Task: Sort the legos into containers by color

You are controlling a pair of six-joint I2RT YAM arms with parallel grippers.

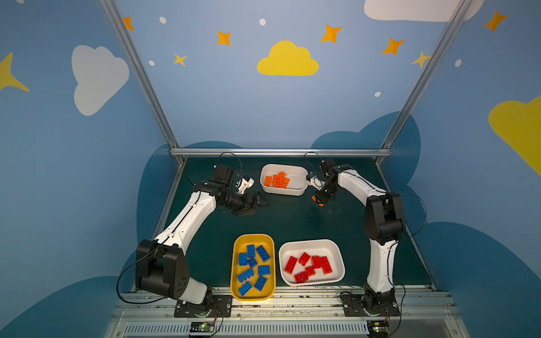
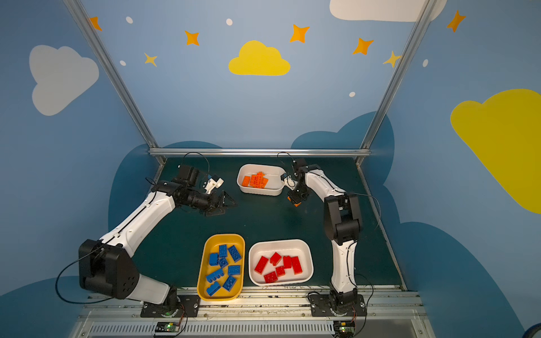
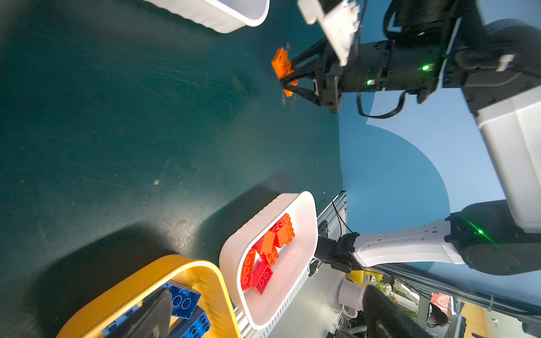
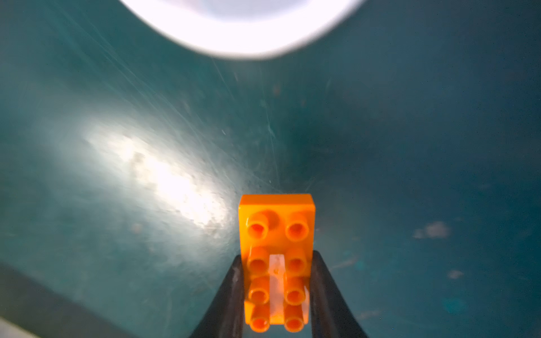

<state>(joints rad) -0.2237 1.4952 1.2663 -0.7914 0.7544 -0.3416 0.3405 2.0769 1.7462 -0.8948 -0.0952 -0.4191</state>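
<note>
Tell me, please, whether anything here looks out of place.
One orange brick is in no tub: the right gripper holds it beside the small white tub of orange bricks. Nothing else stands out.

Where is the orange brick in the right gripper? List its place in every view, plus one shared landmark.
In a top view: orange brick, right of centre, mid-height.
In a top view: the brick, just right of centre.
Left wrist: upper middle.
Right wrist: bottom centre, held in the right gripper.
Landmark: small white tub, near the brick in all four.
</note>
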